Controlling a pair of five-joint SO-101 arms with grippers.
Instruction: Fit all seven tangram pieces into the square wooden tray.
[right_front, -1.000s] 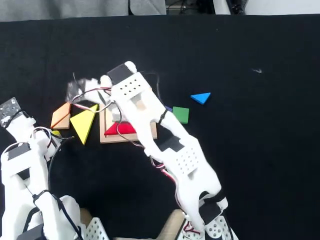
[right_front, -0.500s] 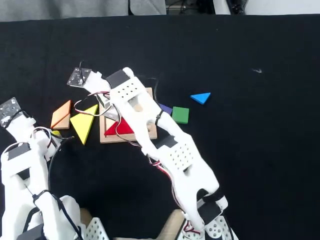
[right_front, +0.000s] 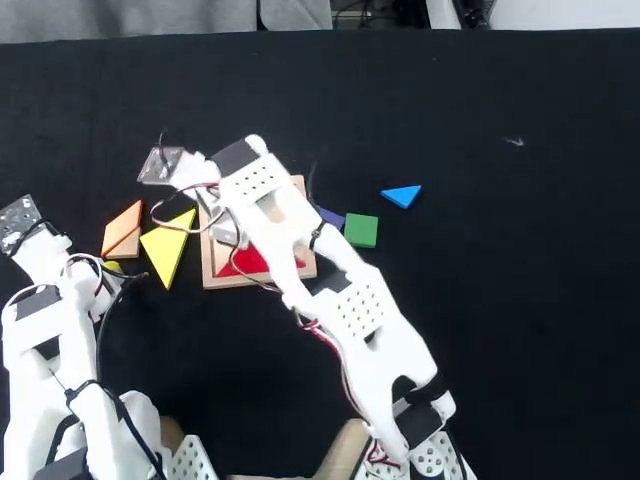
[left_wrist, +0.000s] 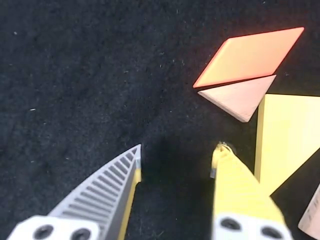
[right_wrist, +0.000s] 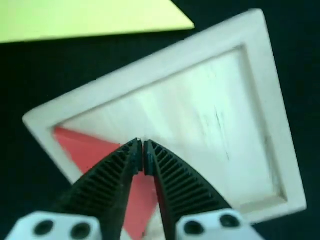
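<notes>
From above, the wooden tray (right_front: 222, 279) sits under the right arm, red piece (right_front: 250, 262) inside. The left claw (left_wrist: 175, 155) is spread wide near the yellow triangle (left_wrist: 287, 135). The right claw (right_wrist: 142, 147) is pinched closed, empty, over the red piece; best nudge it slowly into the corner.

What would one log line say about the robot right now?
right tool: shut, over wooden tray | red triangle: in tray, by right tool | left tool: open, beside yellow triangle
</notes>
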